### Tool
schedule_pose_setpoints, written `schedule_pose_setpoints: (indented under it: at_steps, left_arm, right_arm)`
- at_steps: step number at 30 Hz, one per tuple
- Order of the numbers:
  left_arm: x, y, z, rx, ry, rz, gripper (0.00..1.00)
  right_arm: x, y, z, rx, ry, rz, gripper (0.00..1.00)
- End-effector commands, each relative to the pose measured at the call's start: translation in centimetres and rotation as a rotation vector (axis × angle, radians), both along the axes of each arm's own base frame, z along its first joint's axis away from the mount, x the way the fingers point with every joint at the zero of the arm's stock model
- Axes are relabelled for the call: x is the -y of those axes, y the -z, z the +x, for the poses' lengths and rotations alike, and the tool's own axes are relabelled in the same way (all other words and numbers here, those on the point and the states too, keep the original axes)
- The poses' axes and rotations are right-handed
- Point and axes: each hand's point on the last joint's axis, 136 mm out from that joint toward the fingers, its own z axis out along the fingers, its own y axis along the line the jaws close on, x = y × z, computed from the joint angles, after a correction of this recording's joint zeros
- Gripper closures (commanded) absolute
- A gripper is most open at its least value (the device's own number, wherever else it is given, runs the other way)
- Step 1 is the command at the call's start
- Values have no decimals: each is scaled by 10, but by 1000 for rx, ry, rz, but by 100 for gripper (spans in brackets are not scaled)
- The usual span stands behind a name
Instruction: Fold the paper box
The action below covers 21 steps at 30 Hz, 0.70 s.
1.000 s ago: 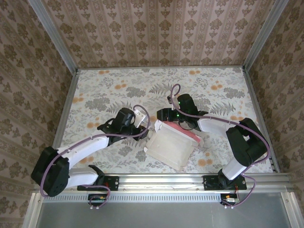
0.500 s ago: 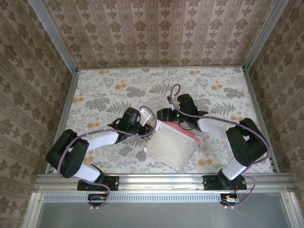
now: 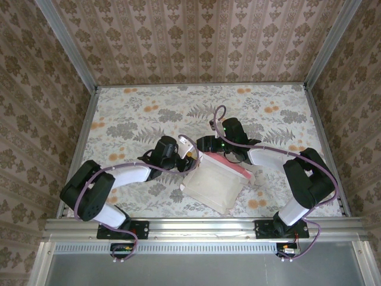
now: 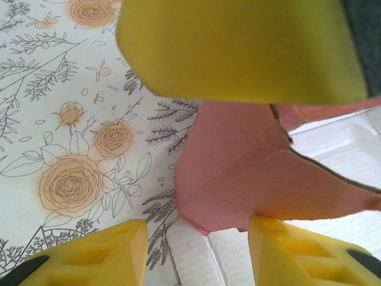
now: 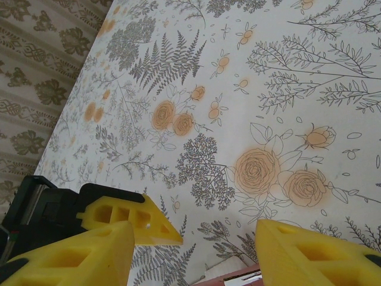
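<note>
At paper box (image 3: 214, 185) corner, left hand (image 4: 196, 232) and right hand (image 5: 193, 229) both spread, box pale from above, pink at left wrist

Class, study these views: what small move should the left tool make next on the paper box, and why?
Probably close the left tool on the pink flap of the paper box: the flap stands between its open fingers, ungripped.

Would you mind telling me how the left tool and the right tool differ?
The left tool has a raised pink flap of the box between its fingers; the right tool has mostly bare table between its own. The left tool reaches in from the left, the right tool from the right. Both are open, yellow-fingered, at the box's far corner.
</note>
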Motion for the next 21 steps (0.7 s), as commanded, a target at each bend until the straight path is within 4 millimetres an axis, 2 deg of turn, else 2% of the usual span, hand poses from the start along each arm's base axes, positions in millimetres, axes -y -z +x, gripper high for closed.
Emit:
schedule_pose_setpoints:
  at_steps: [1, 10, 21]
  left_arm:
    - [15, -10, 5, 41, 36, -29, 53]
    - [29, -13, 18, 70, 21, -48, 55]
    - [42, -10, 28, 87, 6, -39, 69]
  right_arm:
    - [9, 33, -11, -94, 7, -87, 45]
    - [8, 33, -14, -112, 2, -68, 50]
    - [8, 30, -15, -129, 4, -24, 55]
